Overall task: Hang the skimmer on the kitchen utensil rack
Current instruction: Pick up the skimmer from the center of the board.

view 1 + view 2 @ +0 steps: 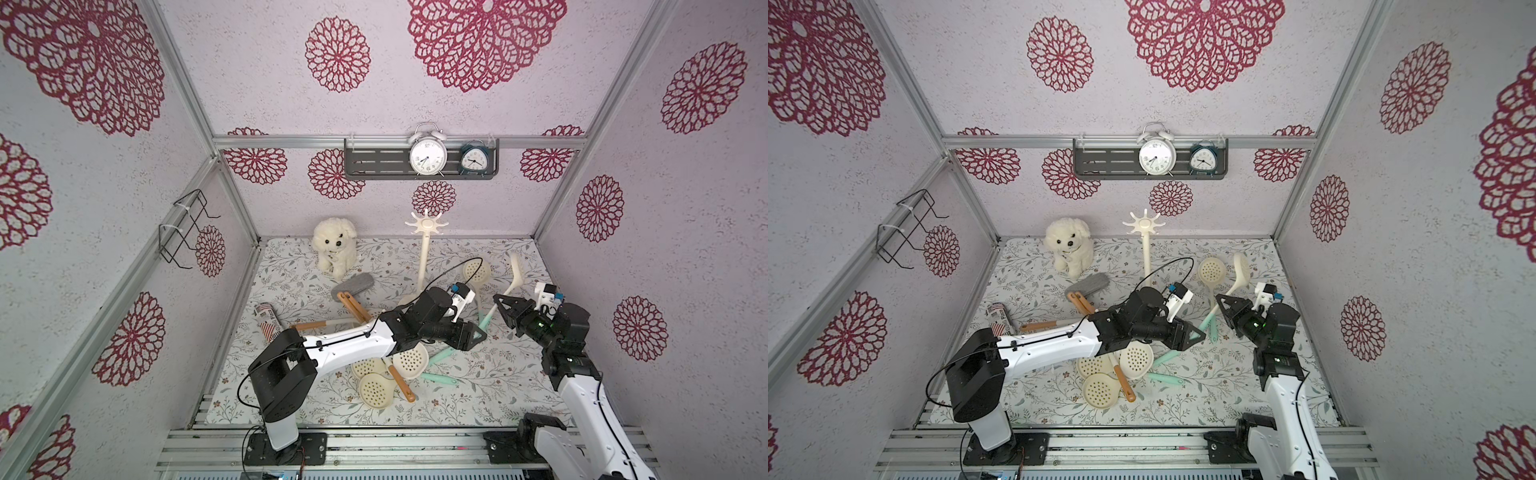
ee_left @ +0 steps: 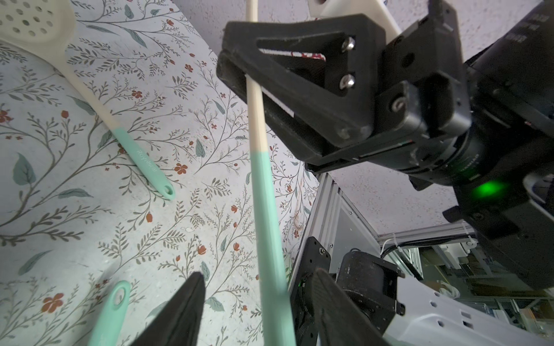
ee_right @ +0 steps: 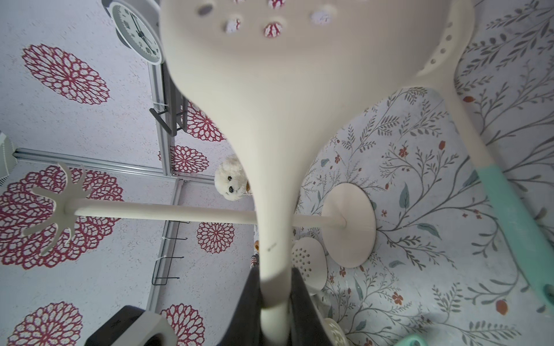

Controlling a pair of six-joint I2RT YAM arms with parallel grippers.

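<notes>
Shows, from above, a robot cell with a floral-printed desk [image 1: 498,386]. Clamps the right fingers [image 3: 304,302] tight on the cream shaft of a cream plastic skimmer [image 1: 1241,270] with a round perforated head and a mint-green handle end. Holds it clear of the desk, head tilted up toward the back wall, mint end slanting down toward the front. Frames that mint end between the left fingers [image 2: 186,311], spread apart, with a gap on each side and no contact. Includes the kitchen utensil rack [image 1: 424,257], a tall cream pole on a round flat base with a star-shaped crown of small hooks, upright near the back of the desk, left of the held skimmer and apart from it. Places a second skimmer [image 1: 477,270], also cream and mint, flat on the desk between the rack and the held one. Piles more perforated cream skimmers [image 1: 374,388] at the front. Adds a white plush dog [image 1: 334,245] at the back, a dark grey slotted shelf [image 1: 374,164] on the back wall carrying a white twin-bell alarm clock [image 1: 428,158] and a smaller dark teal clock [image 1: 473,160].
</notes>
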